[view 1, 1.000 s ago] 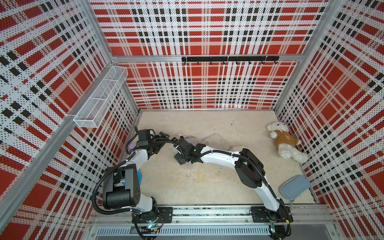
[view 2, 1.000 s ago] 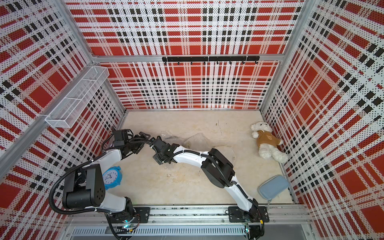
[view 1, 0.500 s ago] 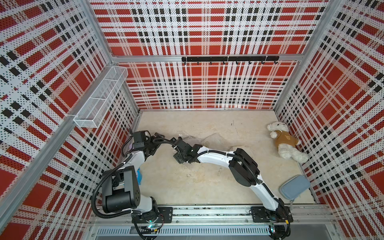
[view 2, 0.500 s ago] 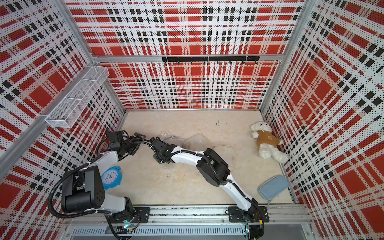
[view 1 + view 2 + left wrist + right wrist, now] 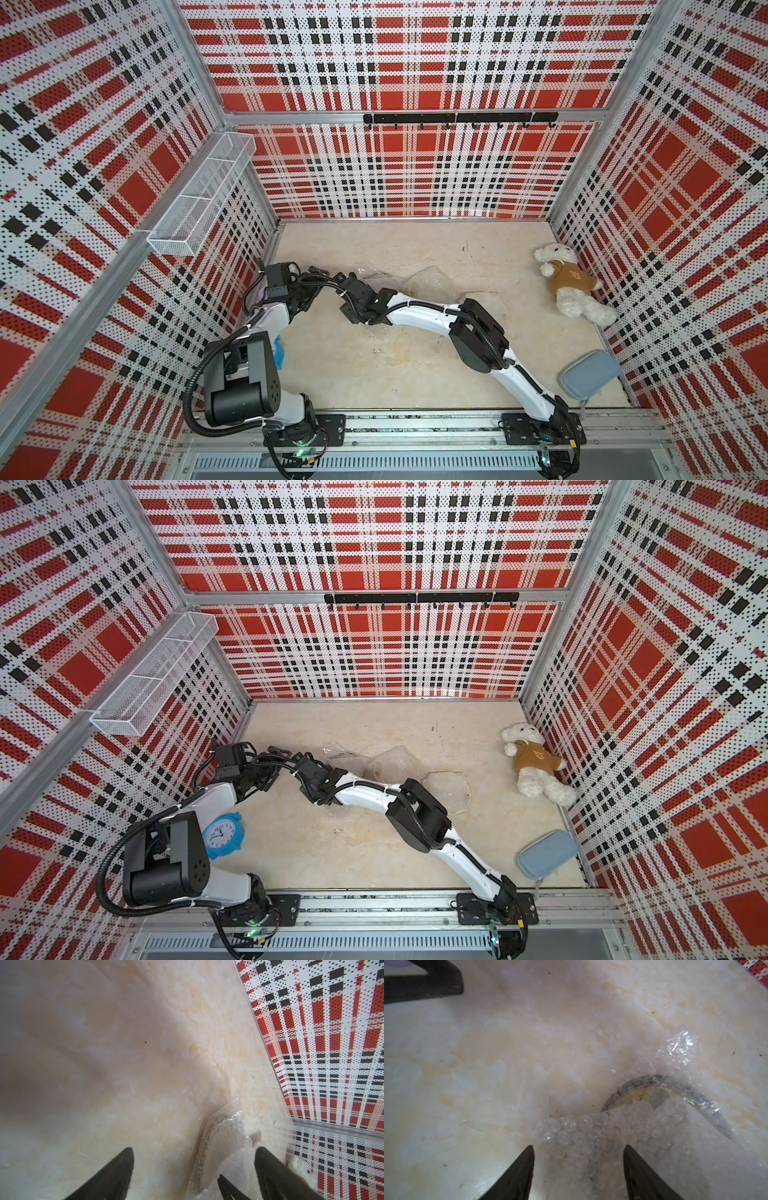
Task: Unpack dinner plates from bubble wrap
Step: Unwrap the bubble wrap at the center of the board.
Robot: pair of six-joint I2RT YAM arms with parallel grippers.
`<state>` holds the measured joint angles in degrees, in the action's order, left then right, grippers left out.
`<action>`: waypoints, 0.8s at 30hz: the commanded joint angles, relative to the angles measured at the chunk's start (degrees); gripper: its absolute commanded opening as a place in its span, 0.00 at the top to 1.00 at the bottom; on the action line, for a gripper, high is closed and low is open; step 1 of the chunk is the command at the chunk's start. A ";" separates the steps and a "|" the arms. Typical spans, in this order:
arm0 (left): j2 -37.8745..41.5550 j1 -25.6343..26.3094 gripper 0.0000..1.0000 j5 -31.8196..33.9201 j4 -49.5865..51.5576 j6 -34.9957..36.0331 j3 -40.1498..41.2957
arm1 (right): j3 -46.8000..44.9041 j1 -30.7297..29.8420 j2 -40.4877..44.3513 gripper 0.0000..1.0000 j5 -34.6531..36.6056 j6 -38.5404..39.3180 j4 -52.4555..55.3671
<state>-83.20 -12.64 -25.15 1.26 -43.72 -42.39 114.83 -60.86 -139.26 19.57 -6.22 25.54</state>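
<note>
Table (image 5: 374, 374), marble-look. Right arm (image 5: 424, 316) reaches across to the left side and left arm (image 5: 270, 316) bends in to meet it. Plate (image 5: 639, 1093), cream with a dark rim, lies flat on the table under wrap (image 5: 591, 1136), near the left wall (image 5: 232, 257); the wrists mostly hide it in both top views. Two other plates (image 5: 390, 764) mid-table look wrapped too. Bear (image 5: 569, 286) and pouch (image 5: 588, 376) are far right, clock (image 5: 222, 833) is by the left arm, none involved. Right gripper (image 5: 577, 1147): jaws partly apart, straddling a loose flap of wrap, no pinch visible, nothing held. Left gripper (image 5: 193, 1150): jaws wide apart, empty, pointed at the same bundle. Risks, my read: the flap is thin and slick and could slip out on closing. A low bite could catch the rim and drag or tip the plate. Nothing pins the plate, so a pull may slide the whole bundle. The grippers sit close, so fingers could clash.
</note>
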 commanded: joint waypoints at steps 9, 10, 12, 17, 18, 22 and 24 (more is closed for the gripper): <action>1.01 -0.82 0.07 -0.69 -1.70 -0.84 0.64 | -5.25 -0.36 3.58 1.00 3.13 1.82 -7.72; 1.02 -0.82 0.07 -0.74 -1.70 -0.74 0.71 | -5.79 -0.31 4.18 1.00 3.32 1.74 -8.17; 1.07 -0.79 0.07 -0.70 -1.70 -0.83 0.73 | -6.86 -0.36 5.28 1.00 3.40 1.47 -8.82; 1.87 0.40 0.07 -0.48 -1.63 -0.51 0.71 | -9.63 -0.23 8.60 1.00 4.77 1.56 -10.21; 2.15 1.11 0.07 -0.33 -1.29 -0.16 0.43 | -10.44 -0.07 9.50 1.00 4.81 1.49 -10.40; 2.94 5.60 0.07 1.51 0.27 1.07 -0.73 | -15.76 1.15 14.69 1.00 4.19 -0.55 -11.98; 2.66 8.76 0.07 2.57 0.99 1.45 -1.60 | -19.79 2.13 18.14 1.00 3.87 -2.20 -13.36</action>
<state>-81.49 -7.09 -24.08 1.08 -43.24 -42.46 98.26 -60.10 -126.13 23.07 -5.87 16.27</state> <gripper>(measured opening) 0.928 0.049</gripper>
